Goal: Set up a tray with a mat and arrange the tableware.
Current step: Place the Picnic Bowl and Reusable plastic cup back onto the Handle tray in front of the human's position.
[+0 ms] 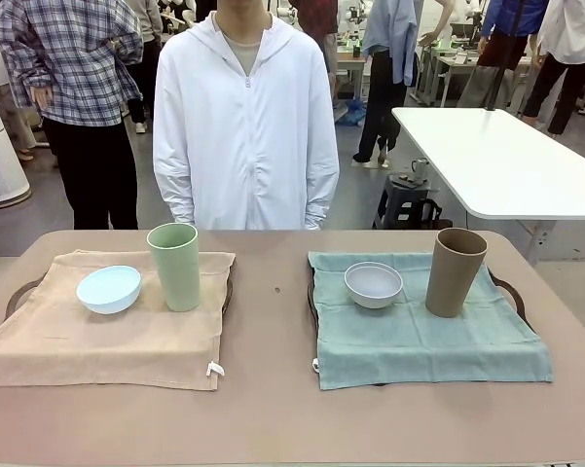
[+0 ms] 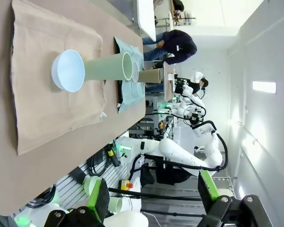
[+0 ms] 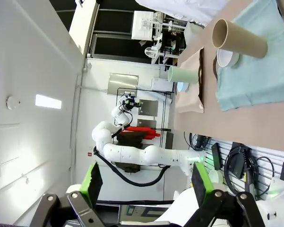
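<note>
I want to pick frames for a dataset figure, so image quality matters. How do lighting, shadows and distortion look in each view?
Front view: even, soft light, faint shadows under the pale blue bowl and tan tumbler, everything sharp. Left wrist view: rolled sideways, wide-angle stretch on the green tumbler, bright wall glare. Right wrist view: also rolled, white wall washed out, dark background beyond.

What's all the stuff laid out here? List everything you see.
Table: one, brown, across the foreground.
Trays: two, dark handles, under the mats.
Beige mat: one, left tray.
Teal mat: one, right tray.
Pale blue bowl: one, on beige mat.
Green tumbler: one, upright beside that bowl.
Greyish white bowl: one, on teal mat.
Brown tumbler: one, upright, right of that bowl.
Person: one, white hooded jacket, far side.
Left gripper: open, empty, off the table.
Right gripper: open, empty, off the table.
</note>
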`<state>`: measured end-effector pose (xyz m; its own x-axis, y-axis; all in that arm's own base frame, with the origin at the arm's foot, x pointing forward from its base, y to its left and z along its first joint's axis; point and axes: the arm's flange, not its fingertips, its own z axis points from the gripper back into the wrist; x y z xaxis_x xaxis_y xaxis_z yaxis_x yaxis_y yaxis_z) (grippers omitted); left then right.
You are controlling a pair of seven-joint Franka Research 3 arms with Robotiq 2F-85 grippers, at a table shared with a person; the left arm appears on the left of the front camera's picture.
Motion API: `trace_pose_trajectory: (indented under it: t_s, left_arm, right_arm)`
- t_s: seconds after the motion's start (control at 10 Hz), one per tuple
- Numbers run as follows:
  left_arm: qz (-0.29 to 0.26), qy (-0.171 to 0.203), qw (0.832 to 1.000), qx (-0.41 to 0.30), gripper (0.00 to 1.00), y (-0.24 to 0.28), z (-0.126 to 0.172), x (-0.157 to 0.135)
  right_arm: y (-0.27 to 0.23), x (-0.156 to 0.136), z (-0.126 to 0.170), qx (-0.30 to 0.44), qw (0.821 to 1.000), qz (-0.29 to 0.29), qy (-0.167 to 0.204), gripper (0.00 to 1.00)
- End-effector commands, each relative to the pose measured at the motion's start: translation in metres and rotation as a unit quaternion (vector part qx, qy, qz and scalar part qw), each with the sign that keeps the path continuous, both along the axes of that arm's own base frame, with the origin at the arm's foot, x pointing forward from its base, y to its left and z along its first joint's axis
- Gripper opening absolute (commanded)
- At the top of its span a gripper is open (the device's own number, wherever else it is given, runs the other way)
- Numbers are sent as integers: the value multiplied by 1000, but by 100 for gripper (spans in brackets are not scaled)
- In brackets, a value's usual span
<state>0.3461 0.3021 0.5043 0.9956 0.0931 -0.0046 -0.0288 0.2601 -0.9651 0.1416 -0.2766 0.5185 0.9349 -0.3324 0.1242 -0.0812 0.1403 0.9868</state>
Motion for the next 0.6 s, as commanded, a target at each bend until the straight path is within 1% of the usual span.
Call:
trace_pose_trajectory:
  t_s: [0.0, 0.5]
  left_arm:
    - [2, -8, 1000, 5, 100, 2, 8, -7]
    - [2, -8, 1000, 5, 100, 2, 8, -7]
  right_arm:
    - [-1, -3, -2, -1, 1000, -1, 1, 100]
    - [-1, -3, -2, -1, 1000, -1, 1, 100]
